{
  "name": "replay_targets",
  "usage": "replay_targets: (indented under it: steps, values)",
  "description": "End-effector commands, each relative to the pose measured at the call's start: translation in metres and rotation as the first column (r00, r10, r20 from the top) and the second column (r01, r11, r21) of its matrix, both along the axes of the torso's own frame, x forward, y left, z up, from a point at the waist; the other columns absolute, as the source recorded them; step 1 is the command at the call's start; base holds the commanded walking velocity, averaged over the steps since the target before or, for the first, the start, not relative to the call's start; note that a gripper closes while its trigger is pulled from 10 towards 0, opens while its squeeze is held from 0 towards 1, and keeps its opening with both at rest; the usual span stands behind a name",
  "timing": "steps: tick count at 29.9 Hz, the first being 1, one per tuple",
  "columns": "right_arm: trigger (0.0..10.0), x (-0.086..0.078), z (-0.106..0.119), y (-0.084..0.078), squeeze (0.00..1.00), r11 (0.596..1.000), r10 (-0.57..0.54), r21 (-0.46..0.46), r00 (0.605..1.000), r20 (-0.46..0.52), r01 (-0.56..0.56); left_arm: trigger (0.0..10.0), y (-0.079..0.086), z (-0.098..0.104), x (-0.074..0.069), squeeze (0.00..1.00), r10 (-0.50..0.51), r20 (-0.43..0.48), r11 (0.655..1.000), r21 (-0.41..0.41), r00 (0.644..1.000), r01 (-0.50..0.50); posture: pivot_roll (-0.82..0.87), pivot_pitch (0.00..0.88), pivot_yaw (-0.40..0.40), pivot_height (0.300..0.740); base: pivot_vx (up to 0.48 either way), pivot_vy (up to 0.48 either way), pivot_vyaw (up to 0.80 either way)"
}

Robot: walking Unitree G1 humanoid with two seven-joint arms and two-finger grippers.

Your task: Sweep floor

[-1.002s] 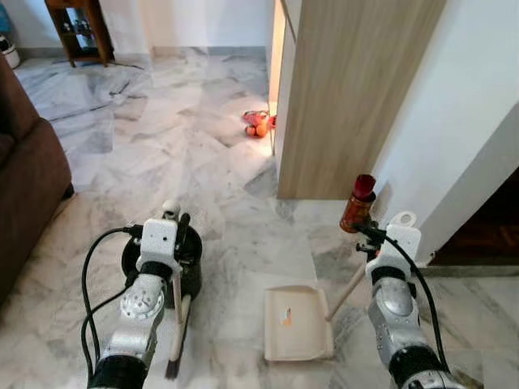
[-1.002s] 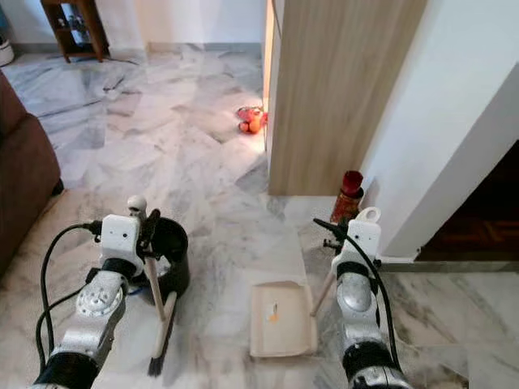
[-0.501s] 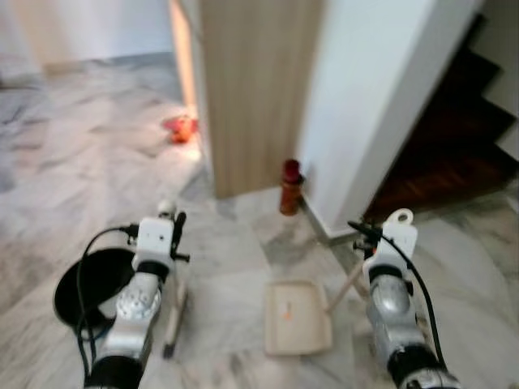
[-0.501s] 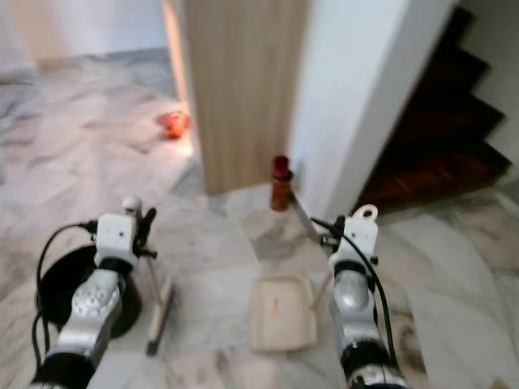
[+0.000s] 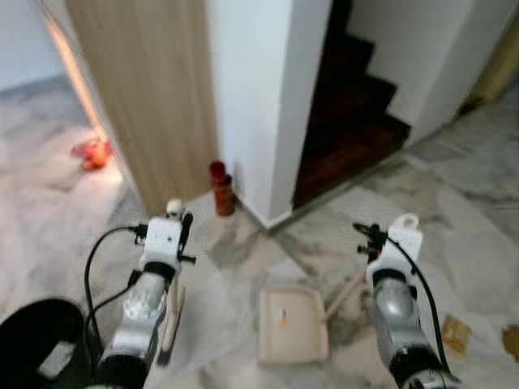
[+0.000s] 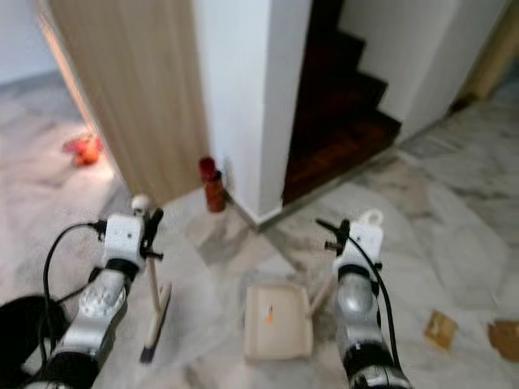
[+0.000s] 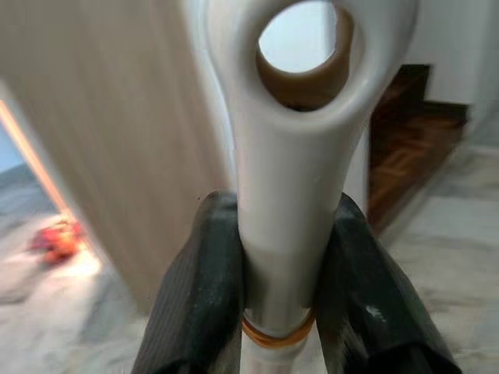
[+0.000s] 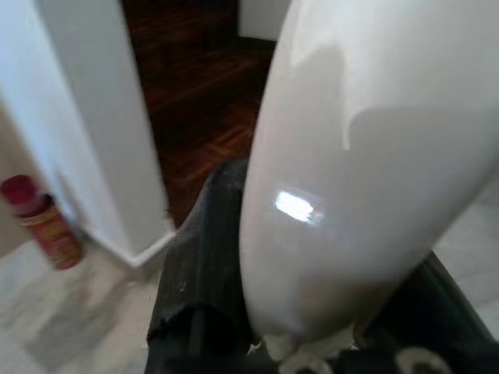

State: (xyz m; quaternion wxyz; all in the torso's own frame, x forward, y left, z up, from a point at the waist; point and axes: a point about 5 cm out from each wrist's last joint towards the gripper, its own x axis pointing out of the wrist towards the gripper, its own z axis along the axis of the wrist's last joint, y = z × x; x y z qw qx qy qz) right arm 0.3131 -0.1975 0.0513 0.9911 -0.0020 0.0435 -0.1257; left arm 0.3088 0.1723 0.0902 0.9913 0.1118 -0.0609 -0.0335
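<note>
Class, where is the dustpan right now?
In the eye views, the dustpan lies on the marble floor between the two arms, its handle held by the right gripper; the brush is to its left.

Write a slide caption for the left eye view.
Left gripper holds brush, right gripper holds dustpan, facing dark stairs.

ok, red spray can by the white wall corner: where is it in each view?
Left eye view: red spray can on the floor, upper left of centre, at the foot of the white wall corner.
Right eye view: same spot.
Left wrist view: can not seen.
Right wrist view: at the picture's left edge.
Shared landmark: the dark wooden stairs.
</note>
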Motion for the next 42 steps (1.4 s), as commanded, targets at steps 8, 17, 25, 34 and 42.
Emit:
replay_targets:
  steps: [8, 17, 25, 34, 42]
  values:
    - [10.0, 0.0053, 0.0092, -0.0002, 0.00, 1.000, 0.008, -0.015, 0.999, 0.038, -0.007, 10.0, 0.0020, 0.0092, 0.0027, 0.00, 0.005, 0.047, 1.000, -0.002, 0.999, -0.005, -0.03, 0.000, -0.007, 0.740, 0.000, 0.000, -0.80]
    - [10.0, 0.0060, 0.0099, 0.0007, 0.00, 1.000, 0.011, -0.015, 0.999, 0.041, -0.010, 10.0, 0.0003, 0.0096, 0.0033, 0.00, -0.004, 0.049, 1.000, -0.008, 0.999, 0.005, -0.03, 0.000, -0.006, 0.740, 0.000, 0.000, -0.80]
    - [10.0, 0.0057, 0.0093, 0.0009, 0.00, 1.000, 0.012, -0.016, 0.999, 0.040, -0.011, 10.0, 0.0002, 0.0095, 0.0032, 0.00, -0.005, 0.049, 1.000, -0.008, 0.999, 0.005, -0.03, 0.000, -0.006, 0.740, 0.000, 0.000, -0.80]
    - [10.0, 0.0045, 0.0084, -0.0014, 0.00, 1.000, 0.009, -0.017, 0.999, 0.036, -0.008, 10.0, -0.0005, 0.0083, 0.0024, 0.00, 0.001, 0.046, 1.000, -0.012, 0.999, -0.001, -0.03, 0.000, -0.017, 0.740, 0.000, 0.000, -0.80]
    - [10.0, 0.0050, 0.0104, -0.0011, 0.00, 0.999, 0.022, -0.027, 0.999, 0.048, -0.020, 10.0, 0.0014, 0.0060, 0.0012, 0.00, 0.021, 0.040, 0.999, -0.026, 0.999, -0.020, -0.04, 0.000, -0.033, 0.740, 0.000, 0.000, -0.66]
